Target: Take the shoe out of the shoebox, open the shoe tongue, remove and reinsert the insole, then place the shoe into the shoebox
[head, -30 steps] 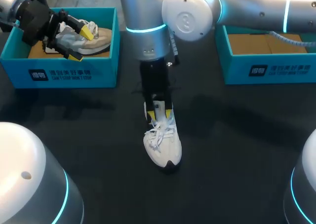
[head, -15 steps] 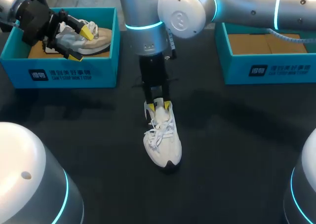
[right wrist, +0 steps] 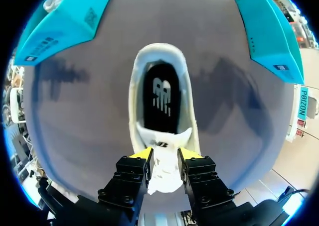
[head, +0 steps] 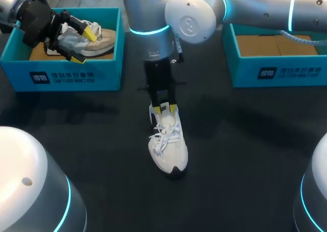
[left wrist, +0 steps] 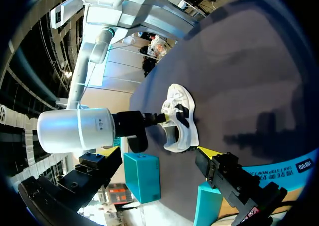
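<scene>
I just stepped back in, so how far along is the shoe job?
Done: the shoe sits out on the table. In hand: the right jaws are closed on its tongue. Left: the black insole is inside, not yet pulled out; then the shoe goes into the shoebox.

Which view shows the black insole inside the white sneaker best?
The right wrist view: it looks straight into the white sneaker onto the black insole. The head and left wrist views show only the sneaker's outside.

On the dark table (head: pixel 245 155) lie a white shoe (head: pixel 168 147), centred, a left shoebox (head: pixel 66 76) and a right shoebox (head: pixel 286 71) behind.
</scene>
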Controlling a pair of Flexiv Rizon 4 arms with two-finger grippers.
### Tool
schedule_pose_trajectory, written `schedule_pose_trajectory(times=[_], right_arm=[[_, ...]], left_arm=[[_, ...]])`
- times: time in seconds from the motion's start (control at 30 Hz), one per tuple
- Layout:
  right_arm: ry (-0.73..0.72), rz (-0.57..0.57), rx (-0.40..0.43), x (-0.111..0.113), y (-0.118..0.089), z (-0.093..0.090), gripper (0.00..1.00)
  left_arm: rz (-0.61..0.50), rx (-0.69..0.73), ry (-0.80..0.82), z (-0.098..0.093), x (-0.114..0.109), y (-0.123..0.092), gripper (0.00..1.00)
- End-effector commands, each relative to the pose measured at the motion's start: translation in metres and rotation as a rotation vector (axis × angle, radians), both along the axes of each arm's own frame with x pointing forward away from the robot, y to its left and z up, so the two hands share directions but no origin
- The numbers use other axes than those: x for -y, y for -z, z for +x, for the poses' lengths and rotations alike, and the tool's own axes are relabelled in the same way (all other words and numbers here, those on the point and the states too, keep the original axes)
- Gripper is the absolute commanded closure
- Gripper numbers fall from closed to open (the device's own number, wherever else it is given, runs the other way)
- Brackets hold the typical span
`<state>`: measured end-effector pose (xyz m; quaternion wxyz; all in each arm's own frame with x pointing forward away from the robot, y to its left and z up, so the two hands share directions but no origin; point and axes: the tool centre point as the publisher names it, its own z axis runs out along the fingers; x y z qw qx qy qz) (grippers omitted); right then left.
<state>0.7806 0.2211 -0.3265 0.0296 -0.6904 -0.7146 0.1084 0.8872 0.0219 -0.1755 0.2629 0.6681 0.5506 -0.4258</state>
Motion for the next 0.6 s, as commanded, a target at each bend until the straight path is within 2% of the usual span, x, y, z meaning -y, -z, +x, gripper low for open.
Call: schedule_pose_trajectory(times=[0.03,0.2,0.3,0.5,0.6], right_arm=[[-0.004,0.0,-0.003,0.007,0.006,0.006,0.69],[-0.012,-0.011,0.033,0.009,-0.01,0.009,0.67],[-0.016,-0.011,0.042,0.009,-0.009,0.011,0.64],[-0.044,0.011,0.009,0.006,0.011,0.014,0.63],[-0.06,0.001,0.024,0.006,0.007,0.015,0.6]], left_arm=[[0.003,0.003,-0.001,-0.001,0.0,-0.001,0.0],[0.003,0.003,-0.001,-0.001,0.0,-0.001,0.0],[0.003,0.003,-0.001,-0.001,0.0,-0.001,0.0],[0.003,0.003,-0.001,-0.001,0.0,-0.001,0.0],[0.003,0.003,-0.001,-0.001,0.0,-0.001,0.0]])
